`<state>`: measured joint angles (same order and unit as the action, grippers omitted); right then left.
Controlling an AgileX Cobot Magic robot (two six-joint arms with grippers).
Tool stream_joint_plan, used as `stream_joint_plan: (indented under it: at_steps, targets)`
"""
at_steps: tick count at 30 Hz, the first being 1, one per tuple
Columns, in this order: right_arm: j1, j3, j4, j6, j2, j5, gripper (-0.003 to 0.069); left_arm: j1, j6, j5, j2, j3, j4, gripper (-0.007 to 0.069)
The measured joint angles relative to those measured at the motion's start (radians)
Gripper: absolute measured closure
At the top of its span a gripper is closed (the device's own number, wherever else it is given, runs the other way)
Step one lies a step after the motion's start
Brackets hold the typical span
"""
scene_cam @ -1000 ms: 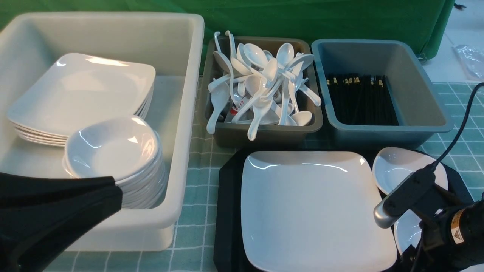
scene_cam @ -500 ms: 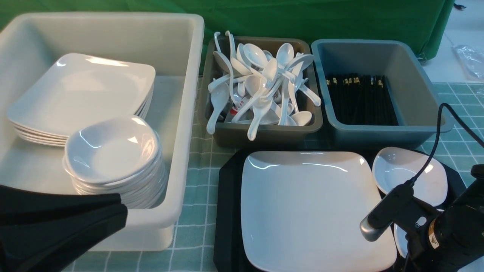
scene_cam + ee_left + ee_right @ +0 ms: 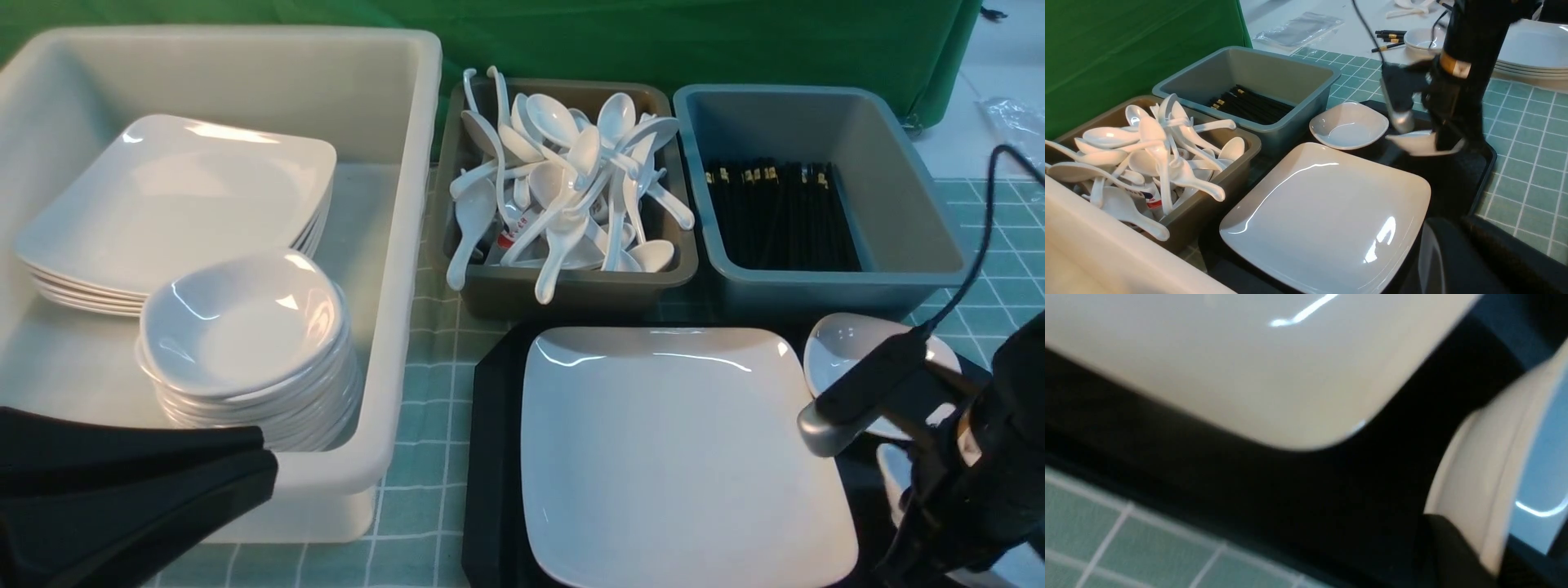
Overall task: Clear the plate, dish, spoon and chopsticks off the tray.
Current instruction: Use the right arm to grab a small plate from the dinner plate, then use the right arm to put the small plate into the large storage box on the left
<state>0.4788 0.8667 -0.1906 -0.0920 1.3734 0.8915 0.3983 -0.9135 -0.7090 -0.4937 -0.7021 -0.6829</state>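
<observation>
Right end effector point(image 3: 1482, 547) with white dish point(image 3: 1490, 457) between its fingertips.

The right gripper point(image 3: 1478, 539) is pinching the rim of a small white dish point(image 3: 1482, 469) — this dish is tilting above the black tray point(image 3: 1331, 506). Another glossy white piece point(image 3: 1257, 375) is showing its rounded corner. If this corner is pointing to six o'clock, the held dish is staying toward five — green checked cloth point(image 3: 1159, 547) toward seven.
</observation>
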Motion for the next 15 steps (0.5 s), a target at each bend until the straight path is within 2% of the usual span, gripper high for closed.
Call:
stream_joint_plan:
  at_steps: [3,7,12,13,15]
  targets:
    - [0.042,0.141,0.033,0.036,-0.080,0.148,0.0596,0.000,0.000,0.000,0.000,0.000,0.007,0.0608]
    - [0.173,0.382,0.044,0.042,-0.095,0.163,0.0596,0.000,0.067,0.026,0.002,-0.002,0.065,0.0608]
    - [0.347,0.597,0.044,-0.073,-0.011,0.050,0.0596,0.000,0.329,0.034,0.027,-0.044,0.323,0.0608]
    - [0.357,0.608,0.044,-0.082,-0.004,0.035,0.0596,0.000,0.362,0.031,0.036,-0.051,0.358,0.0608]
    - [0.466,0.746,0.051,-0.205,0.110,-0.050,0.0596,0.000,0.556,-0.006,0.081,-0.090,0.557,0.0608]
